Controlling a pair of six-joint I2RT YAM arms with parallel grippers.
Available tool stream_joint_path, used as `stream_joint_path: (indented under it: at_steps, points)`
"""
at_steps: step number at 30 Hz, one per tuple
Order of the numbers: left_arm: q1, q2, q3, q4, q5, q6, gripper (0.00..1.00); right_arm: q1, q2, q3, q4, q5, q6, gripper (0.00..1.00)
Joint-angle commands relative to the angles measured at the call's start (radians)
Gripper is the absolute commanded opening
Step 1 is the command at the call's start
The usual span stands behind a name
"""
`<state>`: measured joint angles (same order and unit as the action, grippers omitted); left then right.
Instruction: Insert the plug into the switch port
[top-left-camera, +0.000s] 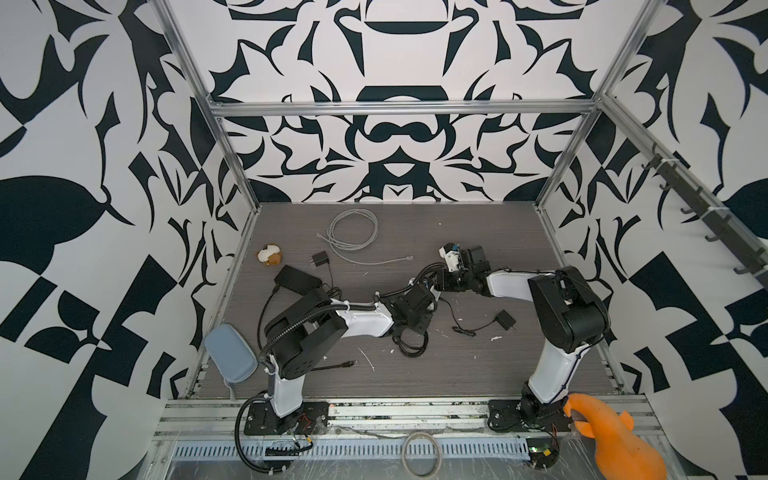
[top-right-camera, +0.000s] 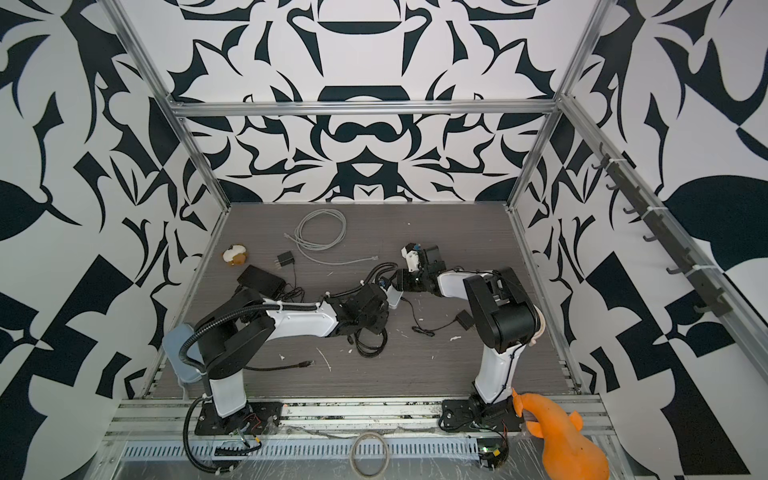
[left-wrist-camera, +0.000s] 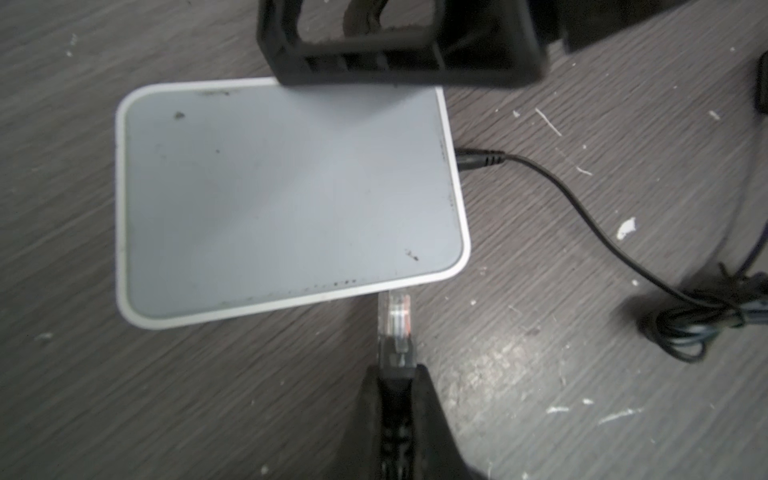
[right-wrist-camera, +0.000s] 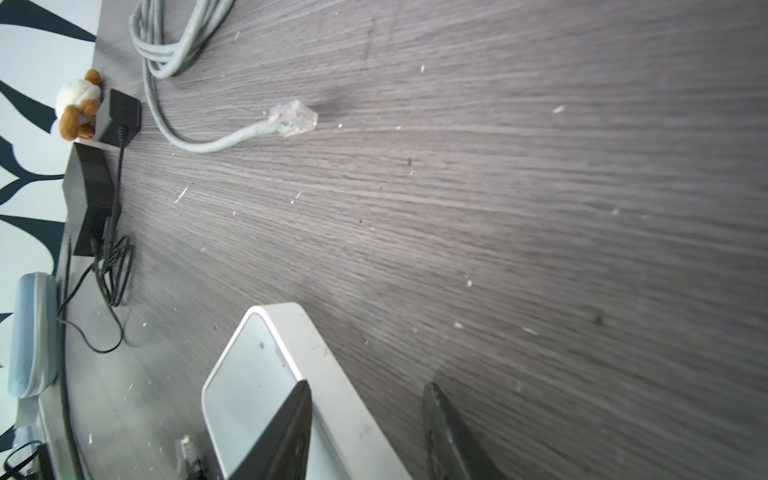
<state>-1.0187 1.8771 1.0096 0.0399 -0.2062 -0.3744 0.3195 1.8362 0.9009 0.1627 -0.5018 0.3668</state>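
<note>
Protruding just ahead of the tightly closed left gripper (left-wrist-camera: 397, 372), the clear plug (left-wrist-camera: 395, 318) is held with its tip meeting the near edge of the white switch (left-wrist-camera: 270, 199). Beyond the switch, the right gripper (right-wrist-camera: 368, 390) is seen partly open, straddling the far edge, gripping nothing.

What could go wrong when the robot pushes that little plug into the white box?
The plug, pinched in the left fingers, sits right at the edge of the switch; if it isn't lined up, it could jam against the side. The right fingers straddle the opposite edge with a gap, so the switch may slide away.
</note>
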Motion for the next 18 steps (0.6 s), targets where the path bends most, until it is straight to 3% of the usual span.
stream_joint_path:
  at_steps: [1, 18]
  points:
    - [-0.008, 0.050, -0.022, -0.040, -0.033, -0.041, 0.03, -0.002, 0.015, 0.011, -0.045, -0.010, 0.020, 0.46]
    - [-0.057, 0.071, -0.003, -0.100, -0.054, -0.121, 0.03, -0.002, 0.017, -0.033, -0.083, 0.018, 0.077, 0.42]
